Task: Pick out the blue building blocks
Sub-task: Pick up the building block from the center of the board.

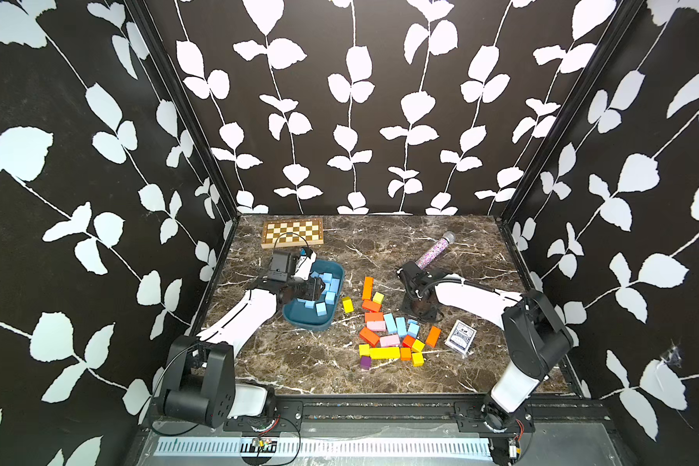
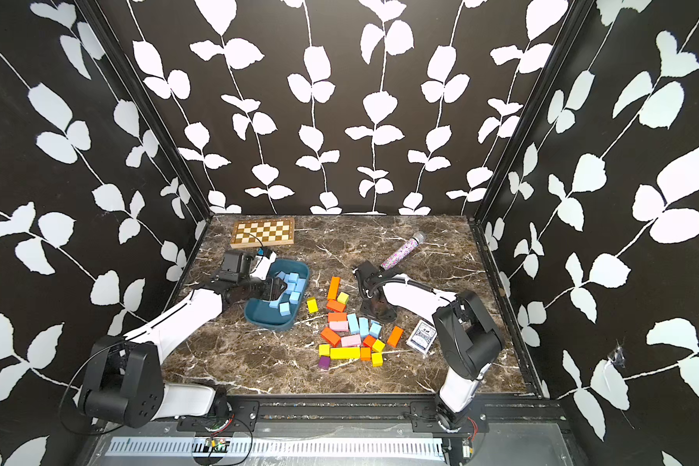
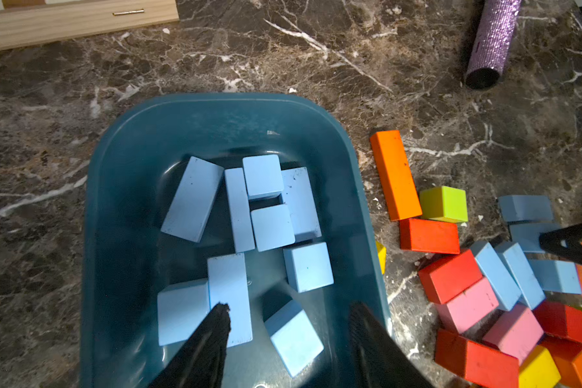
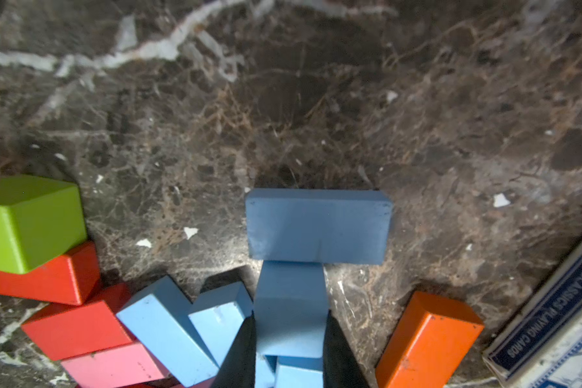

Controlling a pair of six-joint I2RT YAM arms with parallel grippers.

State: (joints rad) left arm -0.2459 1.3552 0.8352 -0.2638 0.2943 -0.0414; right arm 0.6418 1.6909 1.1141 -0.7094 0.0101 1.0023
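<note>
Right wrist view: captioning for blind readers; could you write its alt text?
The right gripper grips a blue block; a blue brick lies crosswise beyond it on the marble table. A green cube, red blocks, a pink block and an orange brick surround them, a playing-card box beside it.

You are getting bright, even overhead light in both top views, with the walls bowing at the edges. At the left wrist, the teal tray is catching soft glare. At the right wrist, everything is looking dimmer, and the nearest blue block is sitting blurred, half shadowed.
</note>
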